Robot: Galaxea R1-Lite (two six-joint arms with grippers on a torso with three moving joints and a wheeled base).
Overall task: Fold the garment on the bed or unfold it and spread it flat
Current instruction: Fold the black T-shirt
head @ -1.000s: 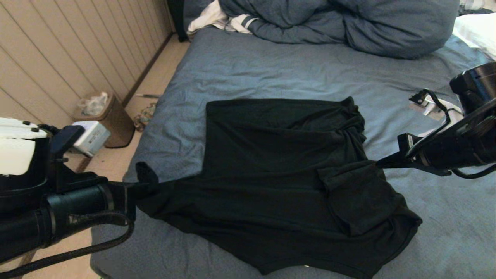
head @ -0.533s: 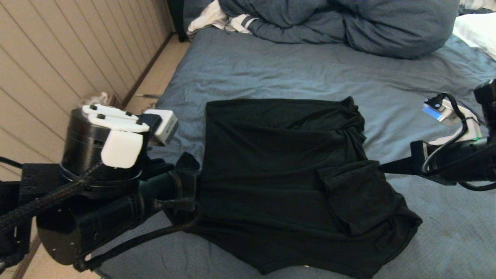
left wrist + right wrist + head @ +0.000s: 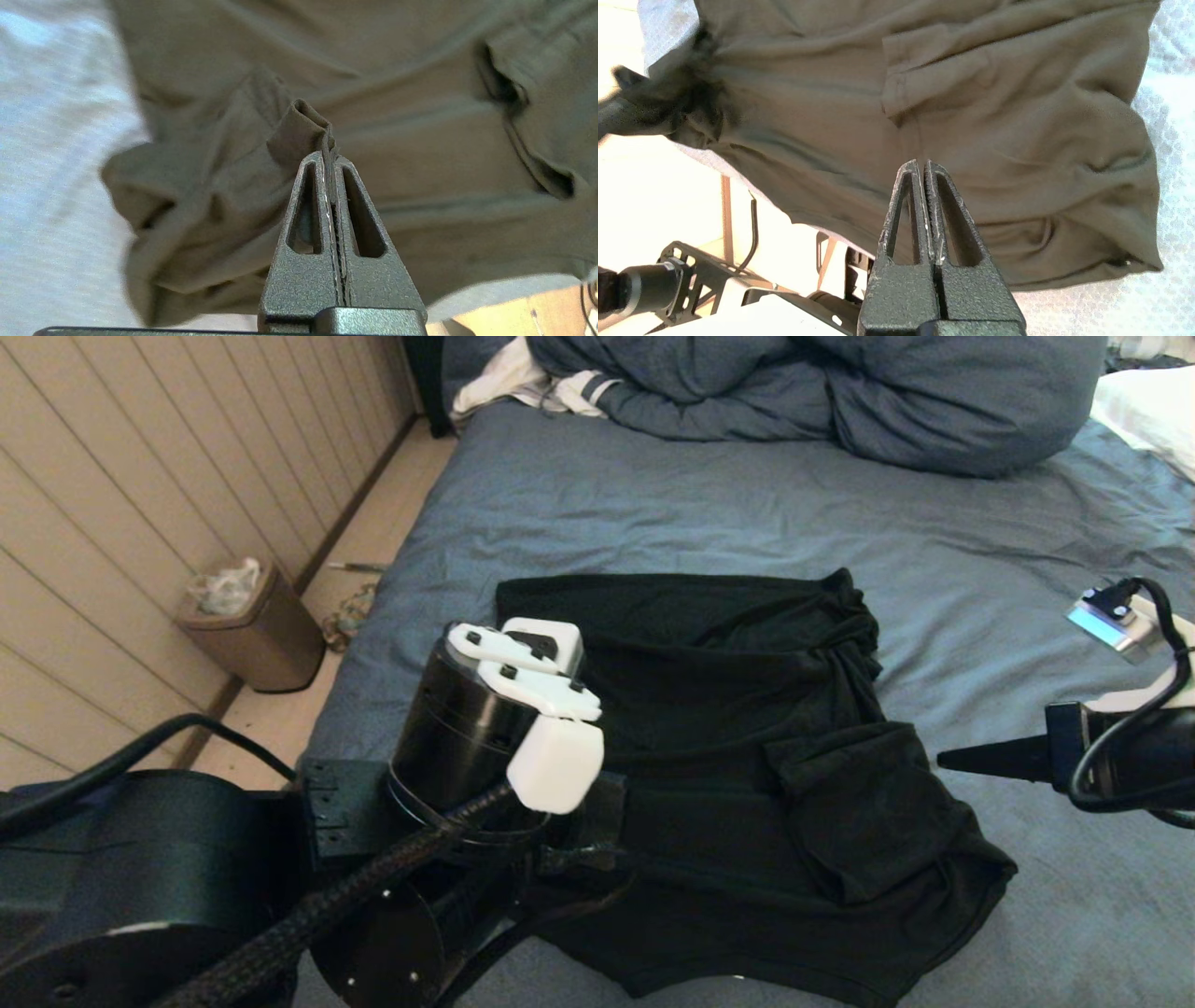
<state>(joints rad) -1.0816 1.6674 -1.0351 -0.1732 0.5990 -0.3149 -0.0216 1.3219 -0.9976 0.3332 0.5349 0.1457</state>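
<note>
The garment (image 3: 747, 709), a black T-shirt, lies mostly flat on the blue-grey bed (image 3: 653, 504), its right sleeve folded inward. My left arm's wrist (image 3: 495, 728) hangs over the shirt's left side and hides the fingers in the head view. In the left wrist view my left gripper (image 3: 329, 156) is shut on a pinched fold of the garment (image 3: 420, 93), lifted above the rest. My right gripper (image 3: 945, 761) hovers shut and empty just right of the folded sleeve, apart from the cloth. In the right wrist view, the right gripper (image 3: 922, 163) points at the garment (image 3: 971, 93).
A bunched blue-grey duvet (image 3: 840, 392) lies across the far end of the bed, with a white striped cloth (image 3: 523, 378) at its left and a white pillow (image 3: 1148, 411) at the far right. A brown bin (image 3: 252, 630) stands on the floor by the panelled wall (image 3: 140, 476).
My left arm has swung right, carrying the shirt's left edge over onto the shirt's body. My right gripper has drawn back to the right, off the folded sleeve.
</note>
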